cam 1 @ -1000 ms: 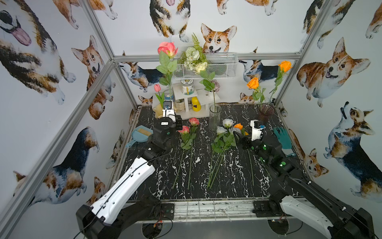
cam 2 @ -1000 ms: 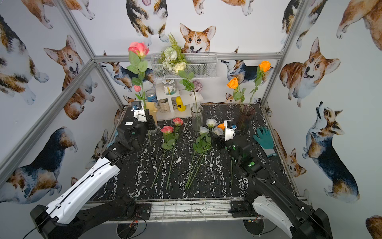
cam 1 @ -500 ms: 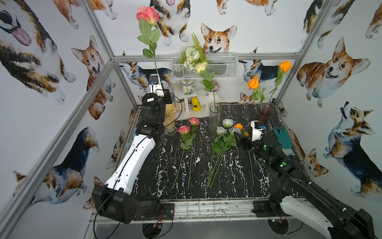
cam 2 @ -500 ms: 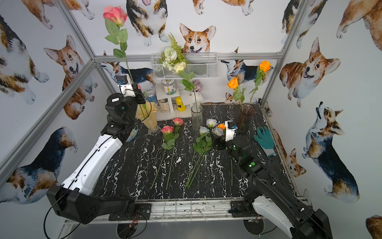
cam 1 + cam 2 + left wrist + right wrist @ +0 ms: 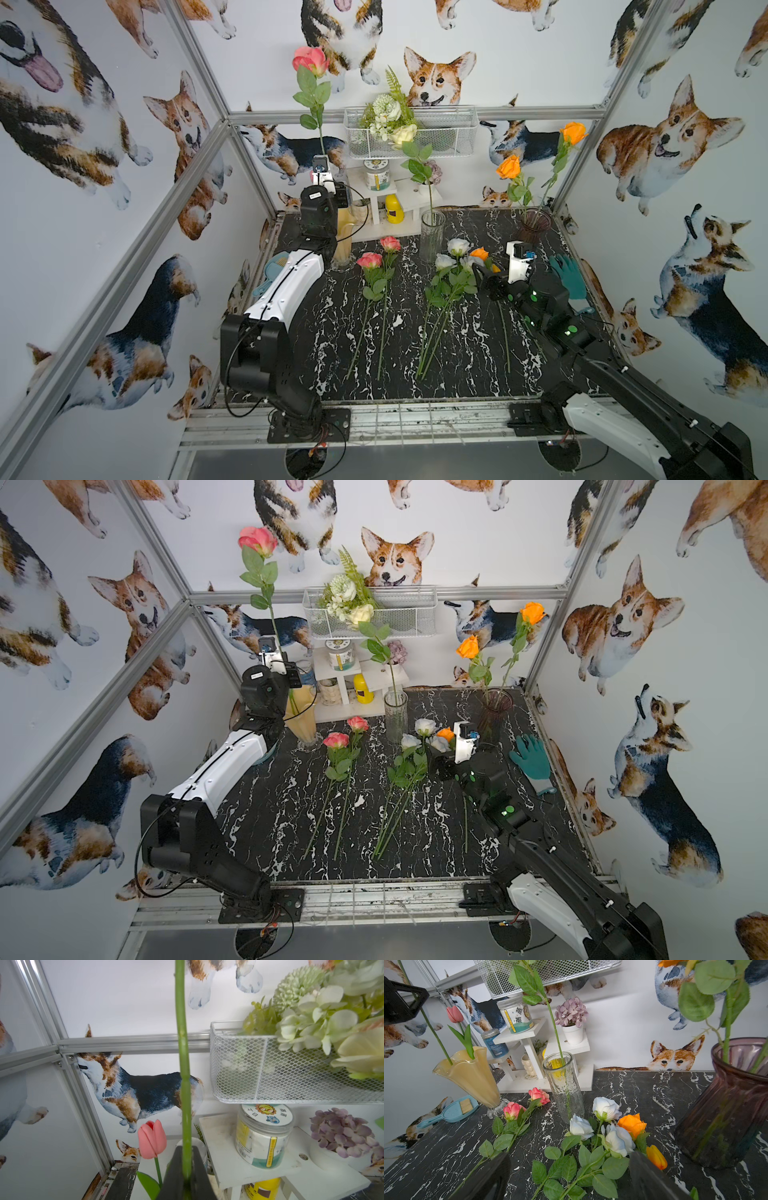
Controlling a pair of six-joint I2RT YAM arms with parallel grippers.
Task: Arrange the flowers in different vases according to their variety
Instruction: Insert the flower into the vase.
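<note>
Left gripper (image 5: 186, 1159) is clamped on the pink rose (image 5: 311, 62) stem, tip just inside the yellow vase (image 5: 471, 1076). I'd lower it straight, releasing only once it's deep. Right gripper (image 5: 482, 276) is spread wide by the white roses (image 5: 606, 1108) on the counter (image 5: 324, 332).

In both top views the camera looks down from high above my two arm bases toward the back wall. The two pictures are nearly equal and take in the whole black marbled table (image 5: 469, 361). My left wrist camera sits close behind my left gripper (image 5: 186, 1159), held high. It faces that wall beside the white wire basket (image 5: 270, 1068), and the pink rose (image 5: 182, 1053) stem crosses its middle. My right wrist camera sits low over the table behind my right gripper (image 5: 569, 1167), facing the same wall. Both wrist views share the pink tulip (image 5: 152, 1139), the labelled jar (image 5: 262, 1136) and the basket.
</note>
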